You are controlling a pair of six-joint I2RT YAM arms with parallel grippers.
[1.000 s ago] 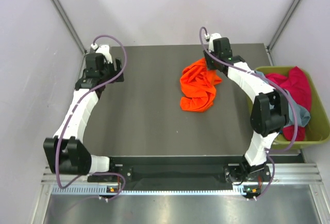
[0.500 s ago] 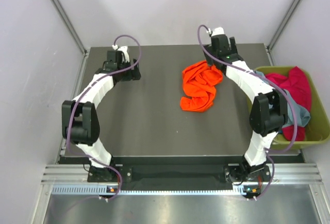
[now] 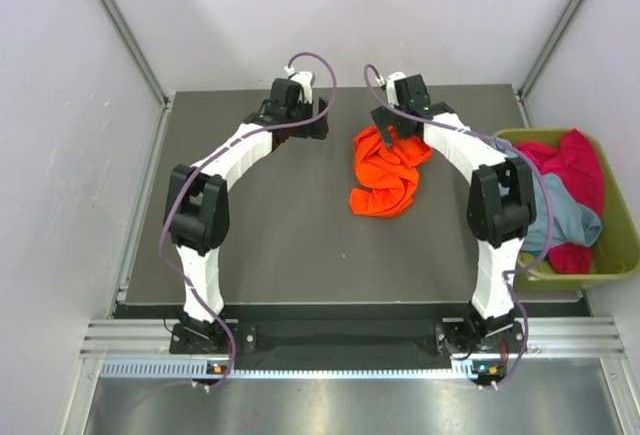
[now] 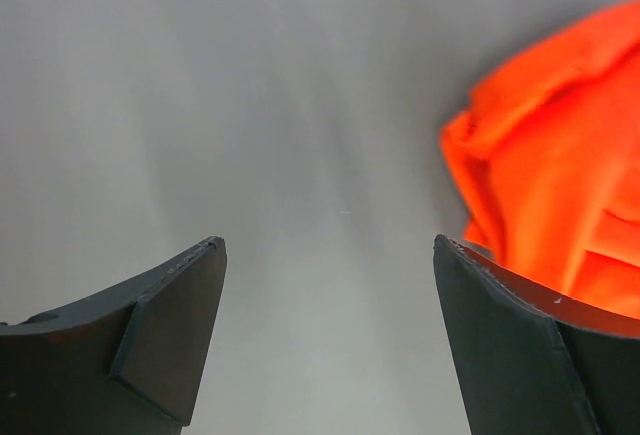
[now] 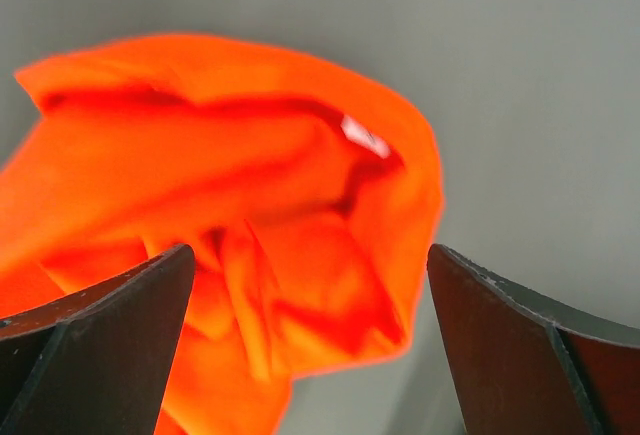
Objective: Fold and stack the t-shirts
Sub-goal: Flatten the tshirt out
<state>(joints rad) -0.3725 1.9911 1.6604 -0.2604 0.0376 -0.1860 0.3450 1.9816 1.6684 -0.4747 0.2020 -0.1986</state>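
— Which way does the orange t-shirt lie from our tools?
— Straight ahead of our right tool, framed between its fingers, which stand wide apart and hold nothing. From our left tool, equally wide and empty, it shows only off past the right finger, with bare counter ahead.
— So the right arm is nearer?
— We judge so; it hangs at the heap's far end. The heap's long axis runs from there back toward our bases.
— How does the cloth look?
— Soft, matte, crumpled into deep folds around a hollow pocket with a small white label inside. No edge lies flat. We'd expect it to sag and trail when lifted.
— And the rest?
— A magenta t-shirt and a grey-blue t-shirt are heaped in the olive bin, out beyond the right arm's elbow.
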